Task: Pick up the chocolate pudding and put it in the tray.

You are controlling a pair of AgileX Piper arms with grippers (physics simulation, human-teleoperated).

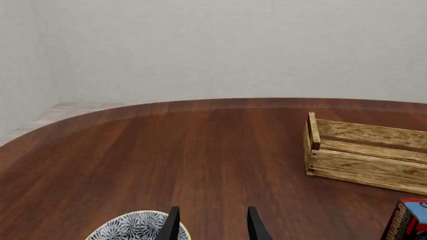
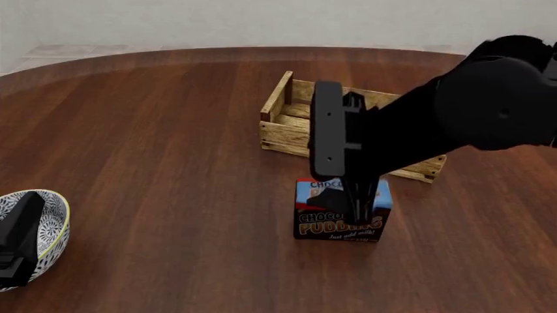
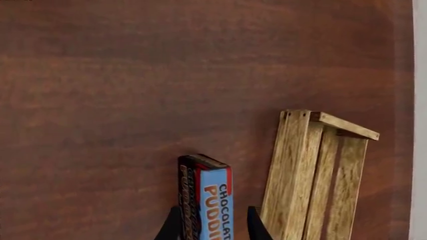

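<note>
- Chocolate pudding (image 2: 341, 215) stands upright on the wooden bench (image 2: 156, 150), just in front of the tray (image 2: 280, 116)
- Right gripper (image 3: 211, 227) straddles the carton's top, fingers on either side; whether it grips cannot be told
- Left gripper (image 1: 211, 225) open, beside a patterned bowl (image 2: 51, 225) at the bench's left

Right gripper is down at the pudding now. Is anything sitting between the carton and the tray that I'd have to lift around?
Nothing visible does. The chocolate pudding stands on the table just in front of the tray, with only bare wood between them. The right gripper straddles the carton, fingers on either side. The bowl sits far off to the left.
</note>
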